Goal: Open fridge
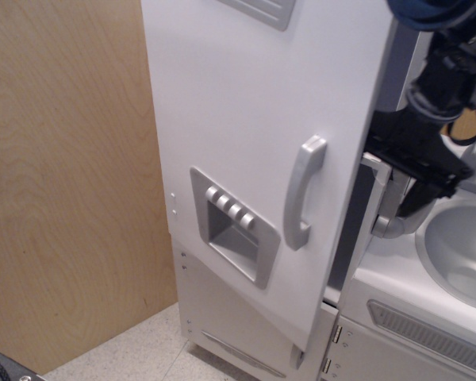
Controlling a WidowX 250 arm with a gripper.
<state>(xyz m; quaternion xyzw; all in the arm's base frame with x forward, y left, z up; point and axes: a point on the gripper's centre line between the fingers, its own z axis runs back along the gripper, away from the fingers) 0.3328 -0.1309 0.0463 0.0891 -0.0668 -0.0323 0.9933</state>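
Tall white toy fridge [246, 119] filling the centre, smooth matte door slightly ajar at its right edge. Curved silver handle [301, 190] standing vertically, beside a grey recessed dispenser panel [234, 234] with four small rounded buttons. Black gripper [412, 171] reaching in behind the door's right edge, fingers partly hidden; opening cannot be told. Rounded grey sink basin [460, 246] at right; pale wood-grain wall panel [63, 175] at left

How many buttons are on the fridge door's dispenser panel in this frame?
4. They sit in one slanted row along the top of the grey dispenser panel on the fridge door, left of the vertical handle: first, second, third, fourth. None appear hidden.
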